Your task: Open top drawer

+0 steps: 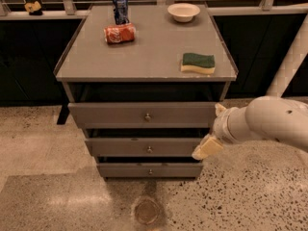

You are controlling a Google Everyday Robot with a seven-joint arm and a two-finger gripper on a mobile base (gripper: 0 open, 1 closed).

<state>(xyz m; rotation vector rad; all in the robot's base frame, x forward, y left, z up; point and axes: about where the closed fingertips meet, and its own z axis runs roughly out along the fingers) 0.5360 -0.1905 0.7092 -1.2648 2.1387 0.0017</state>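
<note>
The top drawer (144, 115) is the widest grey front of three, under the grey tabletop, with a small round metal knob (147, 116) at its centre. A dark gap shows above its front. My gripper (213, 129) is at the drawer's right end, on a white arm coming in from the right. Its cream fingers are spread apart, one fingertip (220, 110) beside the top drawer's right edge, the other (207, 148) lower, by the middle drawer (144, 147). Nothing is held between them.
On the tabletop (144, 52) are an upright blue can (120, 8), a red can (119, 33) lying on its side, a white bowl (183, 11) and a green-and-yellow sponge (198, 62). The bottom drawer (149, 170) sits below. A round floor drain (147, 211) lies in front.
</note>
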